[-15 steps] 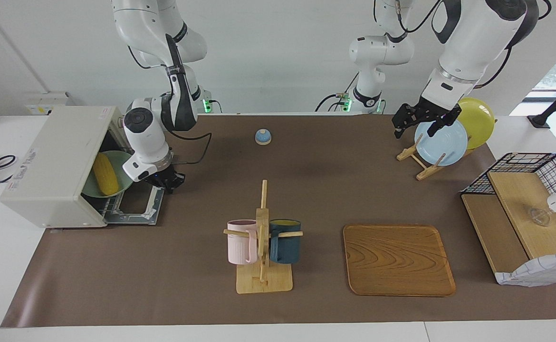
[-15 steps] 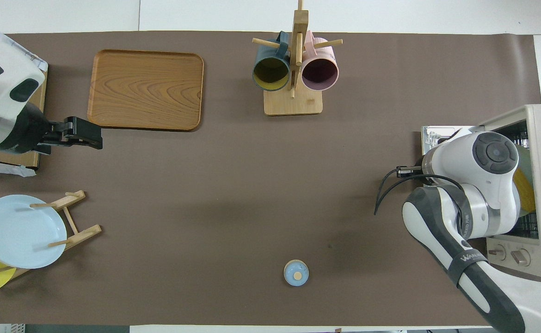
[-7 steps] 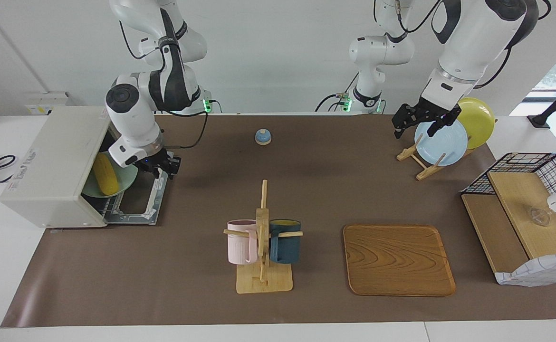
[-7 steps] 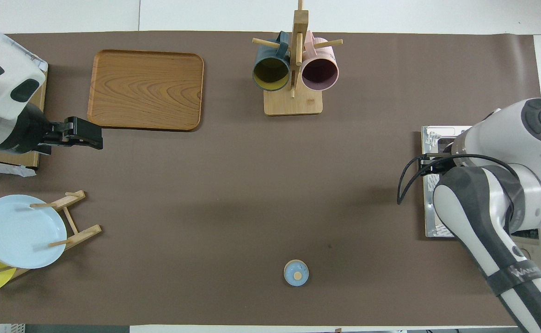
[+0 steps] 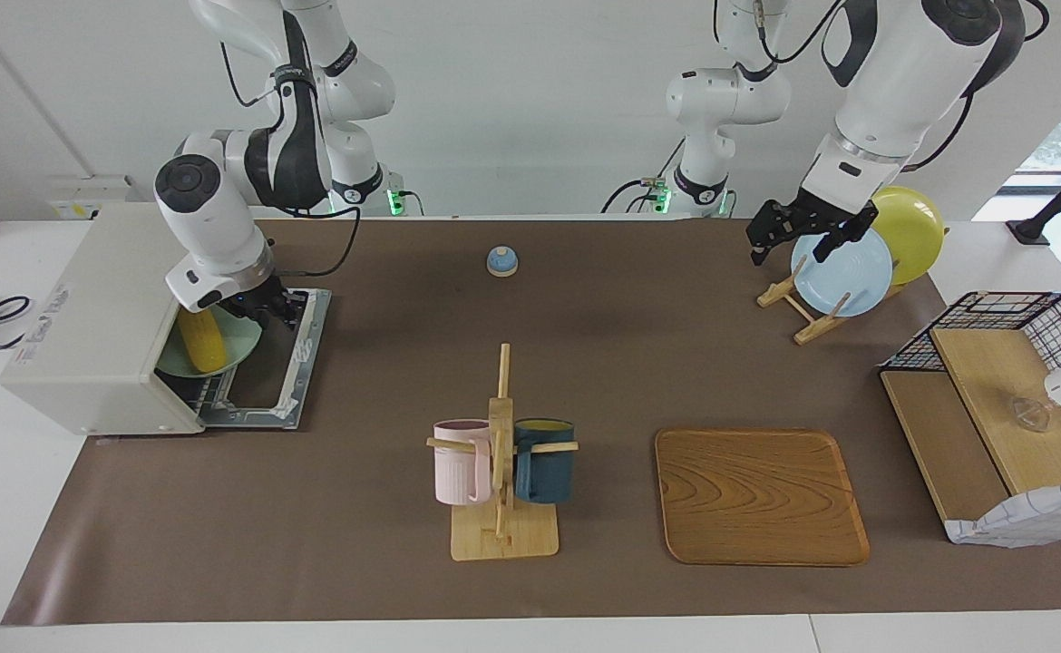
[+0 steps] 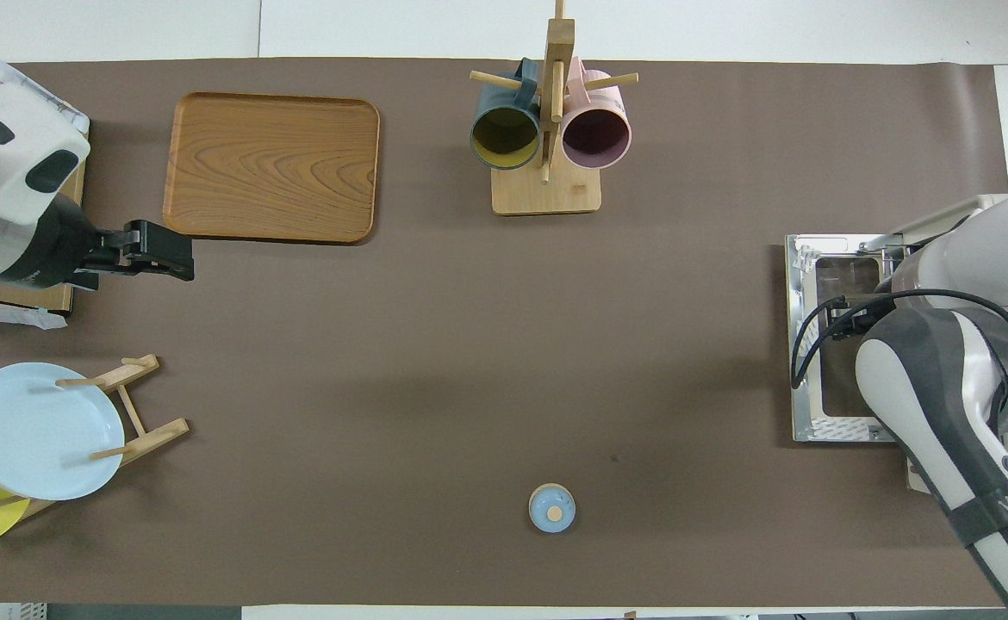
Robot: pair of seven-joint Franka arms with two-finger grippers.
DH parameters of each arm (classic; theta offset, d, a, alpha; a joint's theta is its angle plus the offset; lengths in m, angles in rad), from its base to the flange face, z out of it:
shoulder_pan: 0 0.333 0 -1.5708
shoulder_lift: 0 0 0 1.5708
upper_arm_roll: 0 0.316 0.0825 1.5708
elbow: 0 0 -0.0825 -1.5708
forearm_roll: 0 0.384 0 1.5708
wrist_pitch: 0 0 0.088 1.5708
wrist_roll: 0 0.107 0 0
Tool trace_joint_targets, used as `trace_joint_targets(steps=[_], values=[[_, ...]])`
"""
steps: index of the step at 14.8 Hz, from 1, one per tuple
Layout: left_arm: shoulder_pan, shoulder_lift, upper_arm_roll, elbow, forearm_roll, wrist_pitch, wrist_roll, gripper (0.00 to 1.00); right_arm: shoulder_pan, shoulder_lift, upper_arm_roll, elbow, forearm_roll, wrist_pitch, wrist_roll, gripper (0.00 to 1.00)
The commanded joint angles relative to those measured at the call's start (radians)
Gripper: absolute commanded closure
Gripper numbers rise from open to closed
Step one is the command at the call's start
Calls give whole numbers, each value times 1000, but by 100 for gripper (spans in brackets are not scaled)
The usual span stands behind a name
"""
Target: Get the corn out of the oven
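Observation:
The off-white oven (image 5: 95, 308) stands at the right arm's end of the table, its door (image 5: 267, 385) folded down flat. Inside, the yellow corn (image 5: 200, 342) lies on a pale green plate (image 5: 233, 348) at the oven's mouth. My right gripper (image 5: 267, 308) hangs over the open door, by the plate's outer rim, at the opening; no touch shows. In the overhead view the right arm hides the corn, and only the oven's door (image 6: 831, 344) and a corner show. My left gripper (image 5: 793, 243) waits open in the air by the plate rack, holding nothing.
A mug rack (image 5: 501, 453) with a pink and a blue mug stands mid-table. A wooden tray (image 5: 760, 494) lies beside it. A rack holds a light blue plate (image 5: 843, 272) and a yellow plate (image 5: 916, 231). A small blue knob (image 5: 501, 261) sits nearer the robots. A wire shelf (image 5: 1002, 399) stands at the left arm's end.
My right gripper has risen from the oven door's outer edge and swung in to the oven's mouth, over the door, short of the corn. The door stays down. The left arm has barely moved.

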Motion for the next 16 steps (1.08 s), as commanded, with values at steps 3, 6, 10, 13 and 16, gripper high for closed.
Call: trace_joint_targets(steps=[3, 6, 10, 13, 16], values=[[-1, -35, 1, -43, -13, 24, -11, 0, -27, -39, 5, -98, -56, 116, -73, 63], [-1, -35, -1, -43, -13, 22, -22, 0, -31, -39, 3, -101, -69, 119, -132, 64], [-1, -35, -1, -43, -14, 22, -31, 0, -40, -47, 5, -118, -110, 124, -168, 64], [-1, -35, -1, -45, -14, 21, -39, 0, -45, -52, 5, -139, -118, 160, -171, 64], [-1, -37, -1, -45, -14, 21, -50, 0, -45, -48, 5, -146, -119, 171, -171, 66]])
